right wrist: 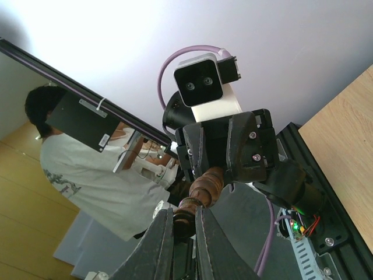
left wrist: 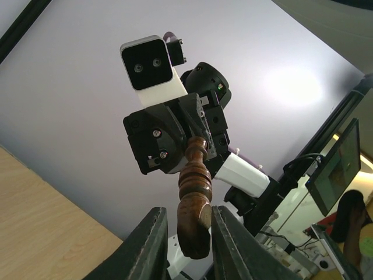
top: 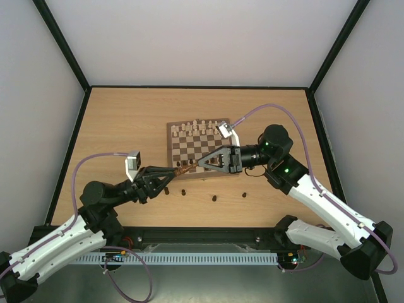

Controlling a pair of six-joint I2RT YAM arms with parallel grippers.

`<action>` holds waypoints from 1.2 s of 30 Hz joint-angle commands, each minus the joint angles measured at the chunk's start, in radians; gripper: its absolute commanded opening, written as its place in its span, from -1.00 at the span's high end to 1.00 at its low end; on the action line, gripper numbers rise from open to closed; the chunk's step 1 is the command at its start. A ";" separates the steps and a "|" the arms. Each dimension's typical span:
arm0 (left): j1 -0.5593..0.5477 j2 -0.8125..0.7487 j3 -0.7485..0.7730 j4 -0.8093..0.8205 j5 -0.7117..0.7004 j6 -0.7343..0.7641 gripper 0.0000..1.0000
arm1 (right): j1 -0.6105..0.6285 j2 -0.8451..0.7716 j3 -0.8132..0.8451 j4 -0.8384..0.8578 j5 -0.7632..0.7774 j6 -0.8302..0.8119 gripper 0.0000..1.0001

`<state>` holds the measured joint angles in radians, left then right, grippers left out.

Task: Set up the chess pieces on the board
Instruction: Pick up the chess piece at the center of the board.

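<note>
One dark turned chess piece (left wrist: 195, 192) is held in the air between the two arms, just above the near edge of the board (top: 171, 136). The right gripper (right wrist: 183, 233) is clamped on its slender end, while the left gripper (left wrist: 191, 245) has its jaws set close on either side of the broad base. Whether they press on the wood cannot be told. The piece is judged to be light, rigid and smoothly varnished (so liable to swivel or slip between hard fingers). It is best taken across the wide base or in a groove between the beads, not on the rounded head. From above, only a brown sliver is seen between the two sets of fingertips. Several loose dark pieces (top: 182, 191) on the table (top: 126, 126) and the pale pieces (top: 199, 125) ranked along the board's far rows are, however, shown there alone. The beaded profile and the two holds are made plain only by the wrist views, in which the board is not seen.
</note>
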<state>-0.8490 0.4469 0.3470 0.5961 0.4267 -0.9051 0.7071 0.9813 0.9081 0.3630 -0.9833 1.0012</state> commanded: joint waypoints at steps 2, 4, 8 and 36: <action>-0.004 -0.004 0.032 0.039 0.003 0.008 0.66 | -0.002 -0.022 0.018 -0.011 -0.019 -0.025 0.94; -0.005 -0.006 0.032 0.037 0.001 0.008 0.77 | -0.004 -0.023 0.017 -0.016 -0.014 -0.030 0.95; -0.005 -0.013 0.034 0.028 -0.001 0.006 0.87 | -0.004 -0.026 0.022 -0.043 -0.005 -0.048 0.95; -0.004 0.081 0.322 -0.672 -0.258 0.173 0.92 | -0.005 0.025 0.125 -0.485 0.189 -0.389 0.97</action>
<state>-0.8490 0.4732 0.5922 0.1150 0.2543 -0.7807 0.7063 0.9859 0.9760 0.0135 -0.8555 0.7227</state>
